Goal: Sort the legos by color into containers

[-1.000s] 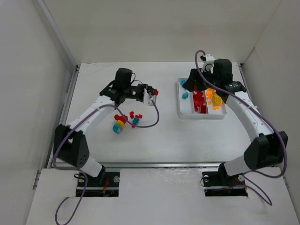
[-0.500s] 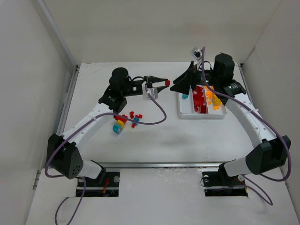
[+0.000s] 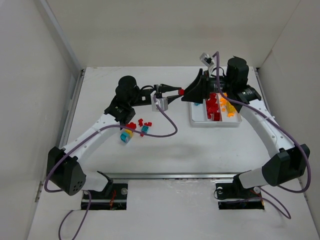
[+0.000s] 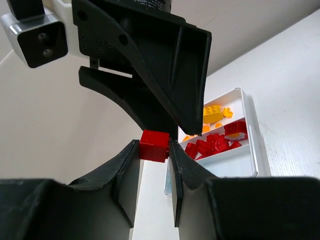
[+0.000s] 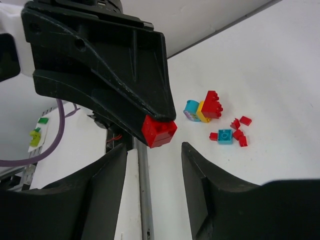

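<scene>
My left gripper (image 3: 178, 92) is shut on a small red lego brick (image 3: 182, 91), held in the air between the two arms. The left wrist view shows that brick (image 4: 154, 145) pinched at the fingertips. My right gripper (image 3: 191, 90) faces it, open. In the right wrist view the brick (image 5: 159, 131) sits just past the tips of the right gripper (image 5: 154, 148), with a gap on each side. The white tray (image 3: 215, 124) holds teal legos (image 3: 197, 102), red legos (image 3: 212, 107) and orange ones (image 3: 229, 106) in three compartments. Loose legos (image 3: 134, 128) lie on the table at left.
The loose pile (image 5: 220, 125) includes a stacked teal, yellow and red clump and small red and teal pieces. White walls enclose the table on three sides. A purple cable (image 3: 167, 125) from the left arm loops over the table near the pile.
My left arm carried the red brick rightward, toward the tray. My right gripper swung left off the tray to meet it, and its jaws narrowed around the brick.
</scene>
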### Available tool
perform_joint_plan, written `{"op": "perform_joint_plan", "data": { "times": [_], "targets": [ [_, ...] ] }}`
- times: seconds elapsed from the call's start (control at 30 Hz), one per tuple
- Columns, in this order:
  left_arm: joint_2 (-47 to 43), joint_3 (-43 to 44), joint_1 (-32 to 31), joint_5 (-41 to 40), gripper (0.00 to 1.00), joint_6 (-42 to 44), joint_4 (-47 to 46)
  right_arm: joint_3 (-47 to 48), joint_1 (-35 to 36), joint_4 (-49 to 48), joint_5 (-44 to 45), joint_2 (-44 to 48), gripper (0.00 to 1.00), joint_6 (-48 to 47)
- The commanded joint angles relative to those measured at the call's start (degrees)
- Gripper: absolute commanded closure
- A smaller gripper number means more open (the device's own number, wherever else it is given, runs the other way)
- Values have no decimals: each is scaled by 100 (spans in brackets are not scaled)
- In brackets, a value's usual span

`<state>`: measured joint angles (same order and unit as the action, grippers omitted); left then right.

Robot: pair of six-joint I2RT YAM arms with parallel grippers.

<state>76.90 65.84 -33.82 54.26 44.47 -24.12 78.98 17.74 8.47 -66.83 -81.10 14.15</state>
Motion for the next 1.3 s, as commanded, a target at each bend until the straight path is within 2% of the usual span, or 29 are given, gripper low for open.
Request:
{"op": "perform_joint_plan", "data": {
  "times": [0.0,0.23,0.37,0.6,0.67,0.97,1.03,1.07,1.17,1.23,1.27],
  "targets": [
    [-290,-150,-45,199,100,79,-242,285,46,-311,-331,-2,47,-44],
    [-290,-151,-98,146,100,237,-40,460,46,-311,-463,-108,47,9],
    [-290,-81,-98,94,100,291,-40,460,46,-311,-463,-160,60,9],
    [-290,-80,-151,94,100,291,-40,513,98,-363,-402,-213,58,61],
    [-290,-80,-151,146,100,343,21,566,98,-364,-401,-213,62,61],
    [-343,-195,-204,94,100,607,267,566,98,-364,-463,-213,62,114],
    [-343,-195,-204,94,100,607,267,619,98,-364,-463,-213,69,166],
    [-343,-195,-204,94,100,607,267,619,98,-364,-463,-213,77,167],
    [-343,-195,-204,94,100,607,267,619,98,-364,-358,-213,92,167],
    [-343,-195,-204,94,100,607,267,619,98,-364,-288,-213,100,228],
    [-343,-195,-204,94,100,607,328,619,98,-364,-287,-213,100,228]
  ]
}}
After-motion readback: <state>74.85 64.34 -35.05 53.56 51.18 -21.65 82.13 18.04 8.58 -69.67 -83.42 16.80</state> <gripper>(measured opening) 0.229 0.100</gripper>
